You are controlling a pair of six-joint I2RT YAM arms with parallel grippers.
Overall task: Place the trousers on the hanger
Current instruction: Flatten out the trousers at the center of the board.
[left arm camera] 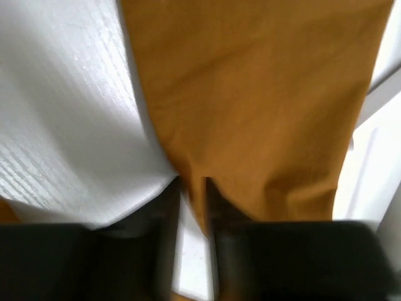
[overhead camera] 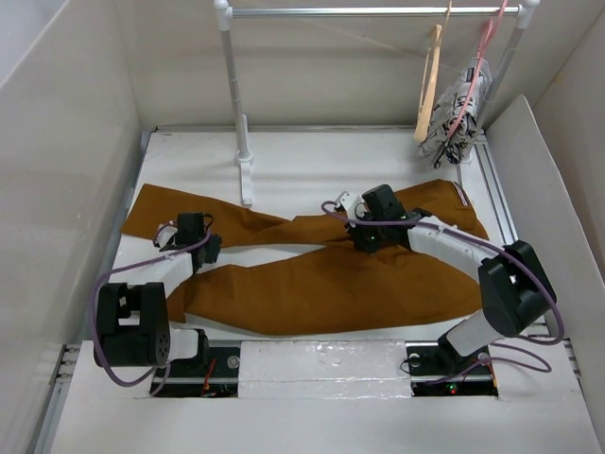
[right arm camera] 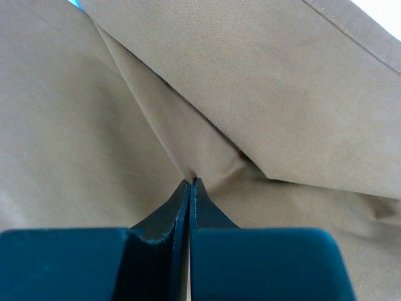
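**A:** Where do the trousers (overhead camera: 340,284) lie?

**B:** Flat on the white table (overhead camera: 312,161), waist end to the right. The two legs run left and spread apart. None of the cloth is off the surface.

**A:** Right gripper (overhead camera: 364,241)?

**B:** Down on the cloth near the crotch, where the legs meet. In the wrist view its fingers (right arm camera: 178,207) are pressed together with no gap. Creases in the cloth run into their tips, so I read it as pinching a small fold of trouser.

**A:** Left gripper (overhead camera: 194,248)?

**B:** At the inner edge of the upper leg. Its jaws stand a narrow gap apart, and the cloth's edge dips between the tips. The picture is blurred, so I cannot tell whether it grips.

**A:** Why those two spots?

**B:** My guess is that one hold near the crotch and one along a leg let the arms lift and fold the legs together for draping.

**A:** The hanger (overhead camera: 431,85)?

**B:** Pale wood, hanging from the rail (overhead camera: 359,11) at the back right, beside a patterned cloth (overhead camera: 454,113). It is well apart from the trousers.

**A:** How does the cloth look?

**B:** Rust-brown, matte and mostly smooth, with a stitched seam visible.
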